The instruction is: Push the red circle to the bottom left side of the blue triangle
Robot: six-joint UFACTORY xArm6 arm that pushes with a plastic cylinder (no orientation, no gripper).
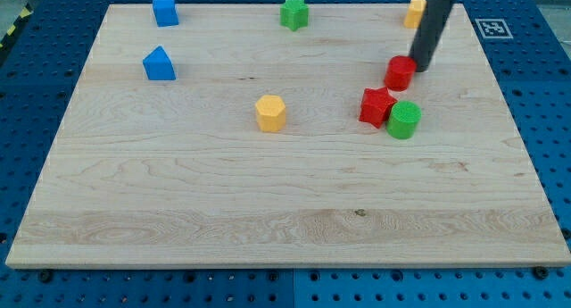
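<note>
The red circle (400,73) is a short red cylinder at the view's upper right. My tip (418,69) stands right against its right side, touching or nearly so. The blue triangle (159,64) sits far off at the view's upper left. The dark rod rises from the tip toward the view's top edge.
A red star-like block (376,105) and a green cylinder (404,119) lie just below the red circle. A yellow hexagon (270,112) sits mid-board. A blue cube (164,10), a green star (293,13) and a yellow block (414,12), partly behind the rod, line the top edge.
</note>
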